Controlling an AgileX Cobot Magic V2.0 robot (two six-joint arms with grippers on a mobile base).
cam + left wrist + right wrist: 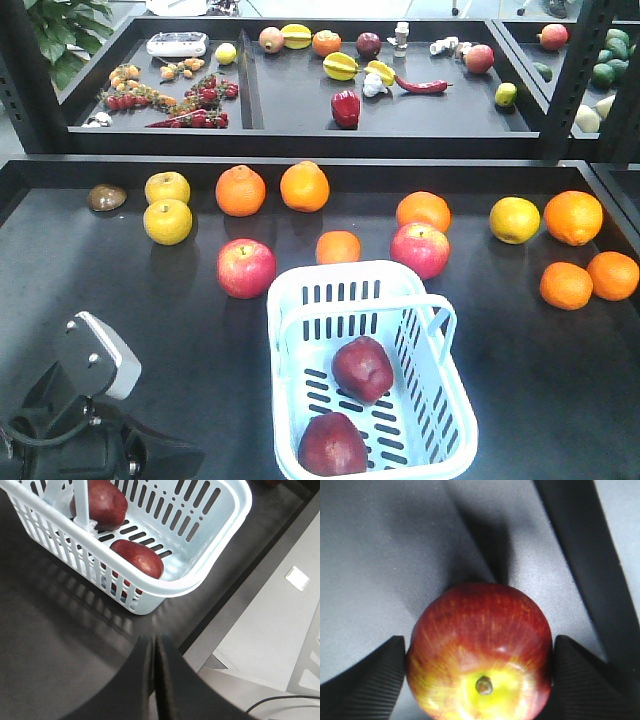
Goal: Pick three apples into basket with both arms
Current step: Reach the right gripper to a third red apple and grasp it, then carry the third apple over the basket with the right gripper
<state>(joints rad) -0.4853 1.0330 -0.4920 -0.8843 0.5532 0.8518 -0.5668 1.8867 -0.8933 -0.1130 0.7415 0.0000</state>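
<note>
The basket (440,420) on the bench (120,270) holds two dark apples (362,368). The right gripper (479,677) grasps the third apple (479,645); the left gripper (154,645) is clenched, holding nothing.

Two dark maroon-red apples (362,368) fill the pale blue slotted plastic basket's (300,320) near half; its far half is free.

Two maroon apples (362,368) in basket (440,400), third (479,652) between fingers (365,680)

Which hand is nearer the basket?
Left. The left hand, shut, sits just off the basket end rim. The right hand grips a red-yellow apple; no basket in its view.
</note>
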